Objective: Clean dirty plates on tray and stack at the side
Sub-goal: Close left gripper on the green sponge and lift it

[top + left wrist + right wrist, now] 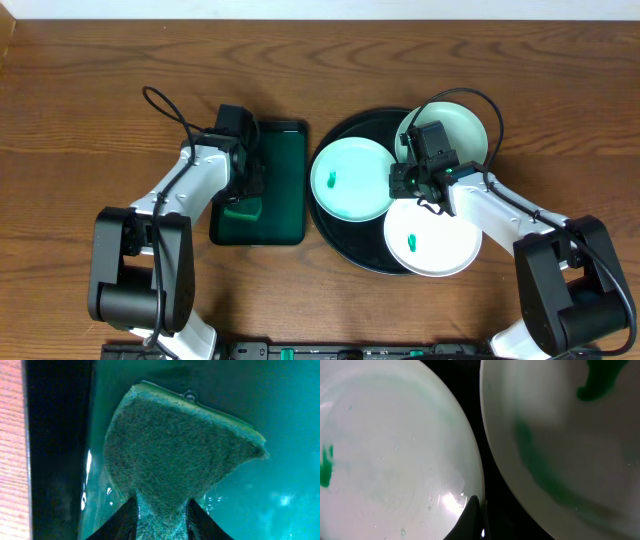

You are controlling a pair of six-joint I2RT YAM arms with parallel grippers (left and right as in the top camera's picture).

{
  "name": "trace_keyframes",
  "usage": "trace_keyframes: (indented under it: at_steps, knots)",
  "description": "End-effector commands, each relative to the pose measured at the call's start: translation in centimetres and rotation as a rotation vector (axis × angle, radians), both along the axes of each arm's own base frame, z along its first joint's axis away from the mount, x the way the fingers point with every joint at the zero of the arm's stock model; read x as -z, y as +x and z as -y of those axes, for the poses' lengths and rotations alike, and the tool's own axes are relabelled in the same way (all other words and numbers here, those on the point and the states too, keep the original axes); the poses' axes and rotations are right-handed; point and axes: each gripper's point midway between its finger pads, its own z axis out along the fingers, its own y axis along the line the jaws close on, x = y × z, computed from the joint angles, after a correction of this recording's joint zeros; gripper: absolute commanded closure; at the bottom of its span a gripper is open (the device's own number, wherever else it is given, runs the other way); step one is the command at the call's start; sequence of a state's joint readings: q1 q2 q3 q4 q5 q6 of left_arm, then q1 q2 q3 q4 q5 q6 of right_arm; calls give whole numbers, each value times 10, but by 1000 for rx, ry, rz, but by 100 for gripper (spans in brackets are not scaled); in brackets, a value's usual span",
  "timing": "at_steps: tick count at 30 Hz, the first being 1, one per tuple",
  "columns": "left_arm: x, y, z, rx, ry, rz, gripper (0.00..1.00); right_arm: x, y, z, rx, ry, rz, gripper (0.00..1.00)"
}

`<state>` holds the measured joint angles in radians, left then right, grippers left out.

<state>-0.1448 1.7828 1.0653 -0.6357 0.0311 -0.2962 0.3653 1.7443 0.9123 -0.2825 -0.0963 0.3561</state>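
Observation:
Three plates lie on the round black tray [338, 243]: a mint one at the left [352, 178] with a green smear, one at the back [458, 125], and a whiter one at the front [432, 237] with a green smear. My right gripper [402, 184] [477, 510] is shut on the front plate's [395, 445] rim, and the left plate [570, 435] is close beside it. My left gripper [243, 195] [161, 520] is shut on a green sponge [240, 211] [175, 450], pinching its near end.
The sponge hangs over the wet floor of a dark green rectangular tray [285, 170] [290, 435] left of the black tray. Brown wooden table [80, 120] surrounds both trays. The right arm's cable [470, 95] loops over the back plate.

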Motion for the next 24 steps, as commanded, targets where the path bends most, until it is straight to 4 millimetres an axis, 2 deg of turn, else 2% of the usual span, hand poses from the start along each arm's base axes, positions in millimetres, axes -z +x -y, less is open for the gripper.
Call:
trace_keyframes:
  at_steps: [1, 2, 5, 14, 18, 24]
  knots:
    - [13, -15, 1, -14, -22, -58, 67, 6, -5, 0, -6, -16, -16, 98]
    - [13, -15, 1, -14, -22, -58, 61, 6, -5, 0, -6, -16, -16, 98]
    - [14, -15, 1, -14, -21, -59, 59, 6, -5, 0, -6, -16, -16, 97]
    - [17, -17, 1, -14, -19, -72, 59, 6, -5, 0, -6, -16, -16, 96]
    - [20, -18, 1, -14, -18, -80, 66, 6, -5, 0, -6, -16, -16, 96]
    - [22, -20, 1, -14, -17, -86, 66, 6, -5, 0, -6, -16, -16, 96]
